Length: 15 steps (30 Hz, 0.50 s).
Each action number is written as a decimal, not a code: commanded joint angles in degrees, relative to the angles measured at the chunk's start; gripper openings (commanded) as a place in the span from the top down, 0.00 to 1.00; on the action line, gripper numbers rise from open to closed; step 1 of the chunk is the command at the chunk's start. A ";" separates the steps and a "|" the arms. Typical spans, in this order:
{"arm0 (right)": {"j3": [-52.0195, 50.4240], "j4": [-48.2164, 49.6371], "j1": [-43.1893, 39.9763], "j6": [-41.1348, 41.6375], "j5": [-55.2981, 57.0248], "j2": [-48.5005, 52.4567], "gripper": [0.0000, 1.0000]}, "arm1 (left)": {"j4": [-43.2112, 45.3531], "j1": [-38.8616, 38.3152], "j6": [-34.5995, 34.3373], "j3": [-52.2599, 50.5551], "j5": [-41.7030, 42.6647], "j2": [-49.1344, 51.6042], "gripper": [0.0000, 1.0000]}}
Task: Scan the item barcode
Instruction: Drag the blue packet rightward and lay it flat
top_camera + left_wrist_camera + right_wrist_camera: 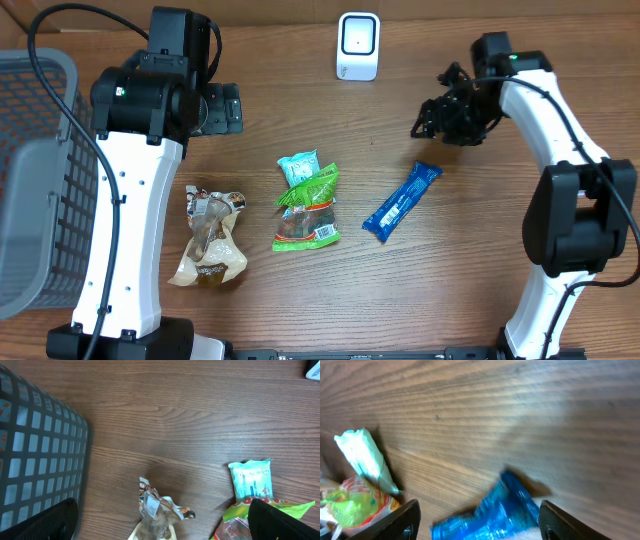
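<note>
Blue foil marks the likely item: a snack bar (401, 202) lying flat and slanted on the wooden desk (480, 260), right of centre, apart from the other packets and so easy to reach. The right claw (440, 118) hangs above its upper end, jaws spread with nothing between them, apparently lined up for a pick. The wrist view is blurred, so I cannot tell whether a barcode faces up. The white scanner (358, 46) stands at the far edge, near enough that a lifted bar could be shown to it. The left claw (228, 110) is released too, poised beside the grey basket (30, 180), clear of the green packet (308, 208) and the pale pouch (210, 238).
</note>
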 commanded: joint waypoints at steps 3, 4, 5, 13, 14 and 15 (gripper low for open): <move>-6.05 2.25 3.32 2.05 1.25 -0.63 0.24 | 0.02 0.20 0.90 1.05 -1.01 -1.16 0.01; -7.32 2.56 3.52 2.43 1.95 -0.63 0.25 | 0.02 0.20 0.90 1.05 -1.01 -1.16 0.00; -8.50 3.13 3.54 3.19 2.38 -0.63 0.25 | 0.02 0.20 0.90 1.05 -1.01 -1.16 0.00; -16.55 6.34 3.02 5.01 4.33 -0.63 0.29 | 0.02 0.20 0.90 1.05 -1.01 -1.16 0.00; -16.55 5.42 2.73 5.99 5.64 -0.63 0.30 | 0.02 0.20 0.90 1.05 -1.01 -1.16 0.00; -16.50 4.42 2.43 6.12 6.64 -0.63 0.30 | 0.02 0.20 0.90 1.05 -1.01 -1.16 0.00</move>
